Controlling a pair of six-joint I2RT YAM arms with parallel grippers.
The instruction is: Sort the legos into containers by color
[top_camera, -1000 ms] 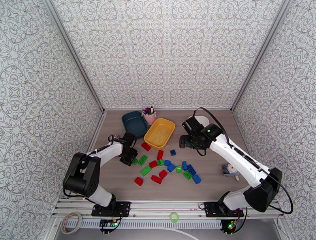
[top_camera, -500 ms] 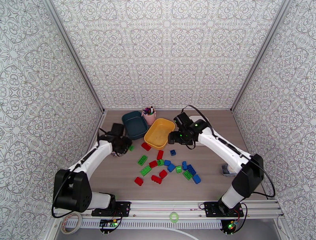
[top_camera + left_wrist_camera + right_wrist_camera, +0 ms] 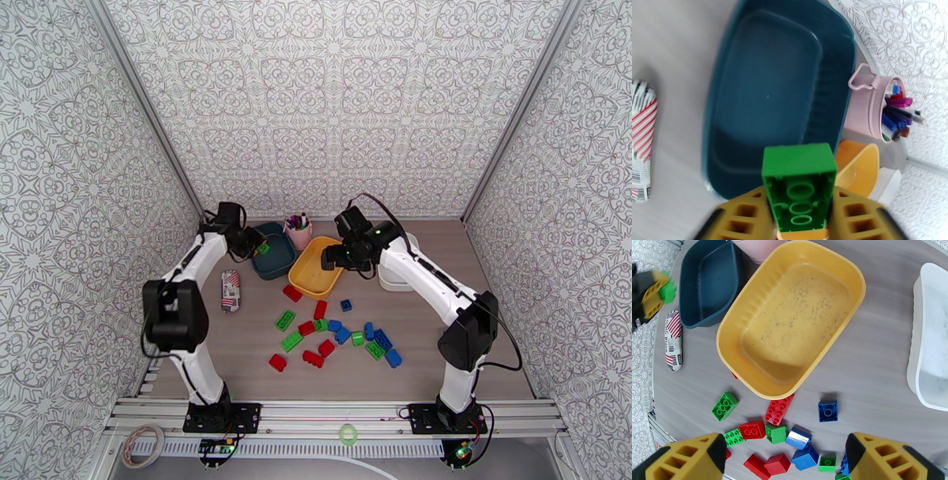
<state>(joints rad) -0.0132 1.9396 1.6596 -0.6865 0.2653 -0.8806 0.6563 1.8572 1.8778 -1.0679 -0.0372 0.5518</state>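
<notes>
Patterned grey-and-white walls close in a pale wood-grain bench [image 3: 490, 316] on three sides. Towards the back stand three trays: a dark teal tray [image 3: 278, 267], a yellow tray [image 3: 316, 272] just beside it on the right, and a white tray [image 3: 393, 278] further right. A pink cup of pens [image 3: 299, 234] stands behind the gap between the first two.

The left fingers [image 3: 257, 246] are clamped on a green lego [image 3: 800, 179], held in the air over the left part of the dark teal tray, its hollow underside turned to the wrist camera. The right fingers [image 3: 328, 257] hang over the right edge of the yellow tray, spread wide with nothing between them.

The other legos [image 3: 341, 335], red, green and blue, lie scattered on the bench in front of the yellow tray; one blue lego [image 3: 828, 411] sits a little apart. A striped red-and-white object [image 3: 230, 290] lies flat to the left of the dark teal tray.
</notes>
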